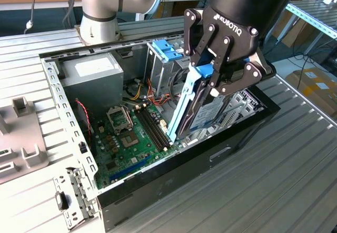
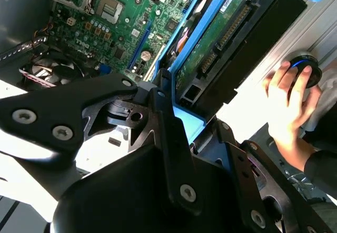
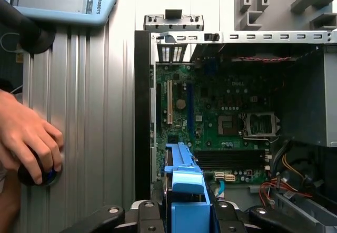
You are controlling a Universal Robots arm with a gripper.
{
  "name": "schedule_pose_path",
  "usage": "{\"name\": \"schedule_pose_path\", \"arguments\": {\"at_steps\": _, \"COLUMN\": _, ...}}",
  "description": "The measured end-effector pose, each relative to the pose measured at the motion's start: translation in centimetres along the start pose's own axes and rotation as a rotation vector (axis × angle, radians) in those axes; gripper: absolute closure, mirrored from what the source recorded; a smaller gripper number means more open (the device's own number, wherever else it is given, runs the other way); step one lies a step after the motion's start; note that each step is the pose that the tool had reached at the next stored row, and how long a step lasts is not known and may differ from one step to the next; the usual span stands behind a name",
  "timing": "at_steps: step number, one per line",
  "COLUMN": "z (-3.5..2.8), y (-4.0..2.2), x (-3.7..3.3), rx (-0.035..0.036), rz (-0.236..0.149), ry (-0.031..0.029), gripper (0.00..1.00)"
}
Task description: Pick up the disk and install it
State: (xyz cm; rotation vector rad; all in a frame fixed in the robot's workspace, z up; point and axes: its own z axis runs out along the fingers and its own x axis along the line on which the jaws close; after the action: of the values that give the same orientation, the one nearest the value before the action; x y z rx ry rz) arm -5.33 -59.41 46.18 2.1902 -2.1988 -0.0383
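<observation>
One robot claw (image 1: 208,79) clamps the blue end tab of the disk (image 1: 183,112), its fingers closed on either side of the light-blue frame. The disk hangs on edge and tilted, its upper end in the claw and its lower end down inside the open computer case (image 1: 184,172). That lower end is beside the case's black side wall; how near it is to the green circuit board (image 1: 124,138), and whether it touches the board, cannot be told. In the exterior view a grey power box (image 1: 92,72) sits in the case's far corner, and a metal bay (image 1: 164,49) with blue tabs stands behind the claw. In both wrist views a person's hand (image 3: 26,138) rests on a round black knob (image 3: 32,174) on the ribbed metal table (image 3: 89,138) just beside the case.
</observation>
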Motion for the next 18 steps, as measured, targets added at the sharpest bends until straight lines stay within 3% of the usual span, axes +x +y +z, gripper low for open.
{"name": "schedule_pose_path", "arguments": {"at_steps": 18, "z": 0.15, "y": -2.09, "x": 0.01, "rx": 0.0000, "rz": 0.000, "ry": 0.0000, "gripper": 0.63}}
